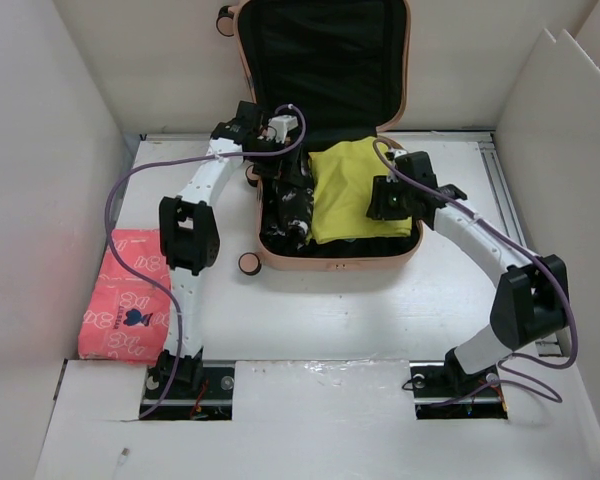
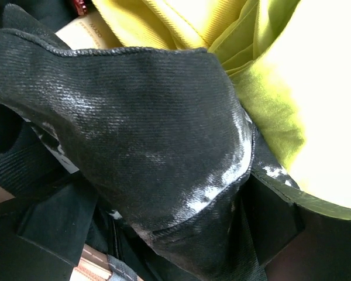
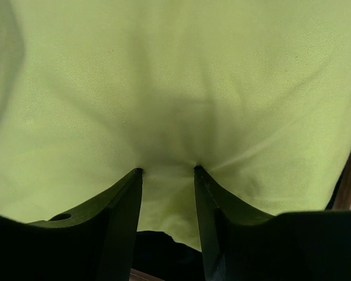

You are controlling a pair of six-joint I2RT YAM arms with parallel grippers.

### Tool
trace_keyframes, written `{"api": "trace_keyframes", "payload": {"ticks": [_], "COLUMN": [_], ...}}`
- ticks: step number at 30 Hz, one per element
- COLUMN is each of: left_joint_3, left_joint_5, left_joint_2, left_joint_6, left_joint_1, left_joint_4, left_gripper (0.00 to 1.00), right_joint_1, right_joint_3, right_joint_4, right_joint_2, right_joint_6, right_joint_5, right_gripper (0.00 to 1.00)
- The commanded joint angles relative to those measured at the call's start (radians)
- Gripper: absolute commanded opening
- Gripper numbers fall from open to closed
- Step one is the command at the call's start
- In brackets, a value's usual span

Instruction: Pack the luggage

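The peach-pink luggage (image 1: 332, 262) lies open on the table, its black-lined lid (image 1: 325, 60) standing up at the back. A yellow garment (image 1: 345, 185) fills its right half and a black-and-white garment (image 1: 290, 215) lies along its left side. My left gripper (image 1: 298, 185) is down in the left half. In the left wrist view the black cloth (image 2: 146, 117) bulges between its widely spread fingers and hides the tips, beside the yellow garment (image 2: 304, 70). My right gripper (image 1: 378, 207) is open, both fingertips (image 3: 137, 172) pressing into the yellow garment (image 3: 175, 76).
A pink printed package (image 1: 125, 295) lies at the table's left edge beside the left arm. A suitcase wheel (image 1: 248, 263) sticks out at the case's near left corner. White walls close in the left, back and right sides.
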Motion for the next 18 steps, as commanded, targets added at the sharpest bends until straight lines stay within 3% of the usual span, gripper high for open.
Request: {"api": "trace_keyframes", "payload": {"ticks": [1,4,11,15,18], "left_joint_3": [0.030,0.050,-0.031,-0.155,-0.233], "left_joint_5": [-0.109,-0.160,-0.316,-0.404,-0.392], "left_joint_2": [-0.081,-0.182,-0.496,-0.621,-0.682], "left_joint_6": [0.029,0.049,0.098,0.069,0.078], "left_joint_1": [0.008,0.008,0.019,0.019,0.057], "left_joint_4": [0.037,0.052,0.216,0.264,0.201], "left_gripper": [1.00,1.00,1.00,1.00,1.00], "right_joint_1": [-0.015,-0.004,0.056,0.095,0.154], "right_joint_3": [0.066,0.167,0.341,0.380,0.410], "right_joint_4": [-0.056,-0.101,-0.182,-0.203,-0.214], "right_joint_2": [0.001,-0.025,-0.066,-0.076,-0.076], "right_joint_6": [-0.074,-0.140,-0.210,-0.221,-0.221], "right_joint_5": [0.096,0.138,0.211,0.212,0.221], "right_gripper": [0.47,0.52,0.77,0.78,0.80]}}
